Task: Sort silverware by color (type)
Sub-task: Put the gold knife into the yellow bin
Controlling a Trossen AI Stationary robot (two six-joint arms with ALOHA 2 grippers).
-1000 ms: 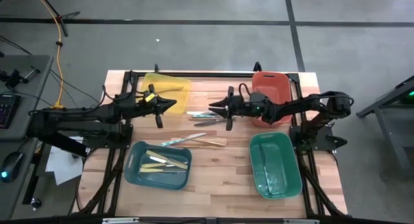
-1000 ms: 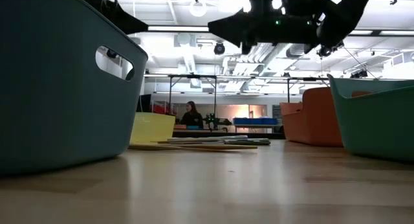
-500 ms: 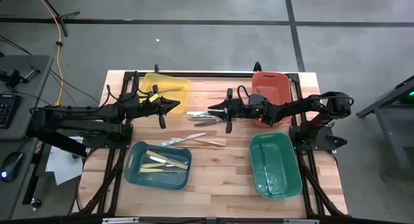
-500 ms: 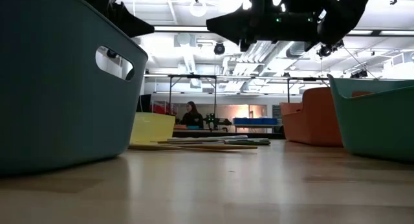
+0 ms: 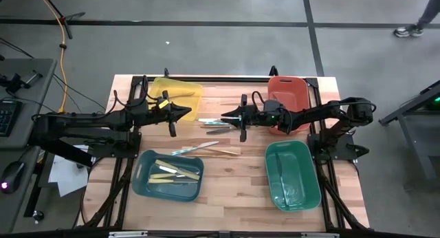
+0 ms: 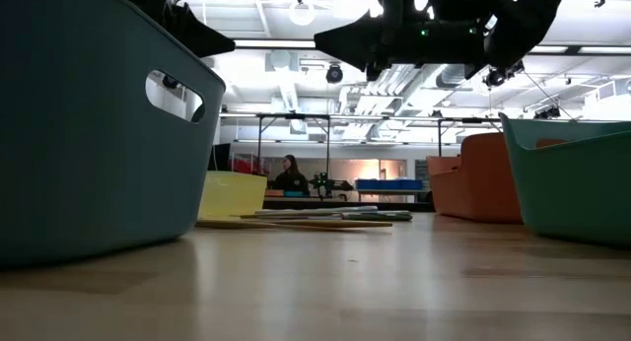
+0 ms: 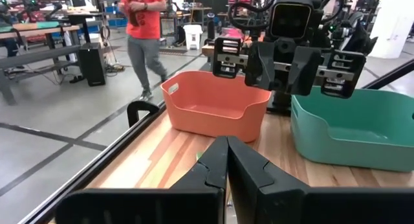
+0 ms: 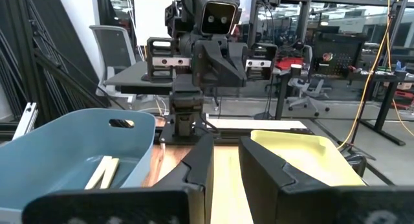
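Clearly we are between two picks: our left gripper [image 5: 184, 111] hangs over the table just beside the yellow bin [image 5: 177, 91] with its fingers [image 7: 217, 164] pressed together and nothing between them, and our right gripper [image 5: 225, 117] faces it from the other side, near the orange bin [image 5: 289, 90], with its fingers [image 8: 199, 160] only a little apart — we see no utensil in them either. The unsorted silverware [image 5: 213, 121] lies between the two grippers on the bare wood, a few silver-grey and teal-tinted pieces, with a gold-tan piece [image 5: 221, 152] and another pale one nearer the front. Some cream-yellow pieces [image 5: 175, 172] already rest in the blue bin [image 5: 143, 176], so we judge this colour partly done. The green bin [image 5: 293, 175] shows nothing we can tell. Both arms point at the pile — probably so that either one can reach it.
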